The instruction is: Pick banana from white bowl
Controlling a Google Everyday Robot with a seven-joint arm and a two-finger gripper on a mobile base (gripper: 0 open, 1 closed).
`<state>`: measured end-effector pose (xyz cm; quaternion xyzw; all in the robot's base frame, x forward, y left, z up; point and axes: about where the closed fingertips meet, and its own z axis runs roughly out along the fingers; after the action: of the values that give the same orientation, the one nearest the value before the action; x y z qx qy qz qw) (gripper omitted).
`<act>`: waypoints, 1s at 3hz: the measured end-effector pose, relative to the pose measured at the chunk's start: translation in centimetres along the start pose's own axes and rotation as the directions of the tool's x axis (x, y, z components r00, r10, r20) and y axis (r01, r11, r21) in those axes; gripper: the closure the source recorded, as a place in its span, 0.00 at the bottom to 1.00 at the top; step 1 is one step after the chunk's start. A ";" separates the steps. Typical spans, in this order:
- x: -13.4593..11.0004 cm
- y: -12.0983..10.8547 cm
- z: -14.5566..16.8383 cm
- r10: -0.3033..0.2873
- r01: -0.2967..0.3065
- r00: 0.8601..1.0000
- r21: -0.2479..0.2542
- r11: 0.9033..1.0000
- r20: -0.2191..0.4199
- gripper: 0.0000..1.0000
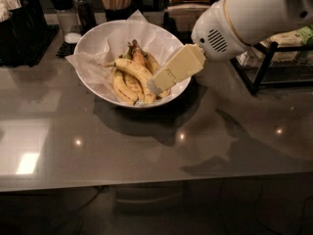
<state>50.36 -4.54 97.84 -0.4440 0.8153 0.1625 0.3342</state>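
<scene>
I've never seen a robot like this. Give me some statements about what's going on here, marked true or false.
1. The banana lies in the white bowl. True.
2. The white bowl stands on the floor. False: it stands on a grey counter.
3. The gripper reaches in at the bowl's right side, close to the banana. True.
4. The gripper holds the banana high above the bowl. False: the banana lies in the bowl, not lifted.

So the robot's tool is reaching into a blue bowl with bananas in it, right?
Not quite. The camera view shows the bowl is white, not blue. The rest is right: the tool reaches in over the bowl's right side, with its tip beside the bananas lying inside.
</scene>
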 end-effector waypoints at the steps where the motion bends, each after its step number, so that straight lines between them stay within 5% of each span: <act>1: 0.0 0.0 0.1 0.001 -0.001 1.000 -0.002 1.000 0.000 0.18; 2: 0.0 0.1 0.3 0.005 -0.005 1.000 -0.007 1.000 0.002 0.22; 3: -0.9 1.4 2.2 0.013 -0.012 1.000 -0.057 0.998 0.022 0.14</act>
<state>50.41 -2.01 96.82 -0.4466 0.8093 0.1927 0.3292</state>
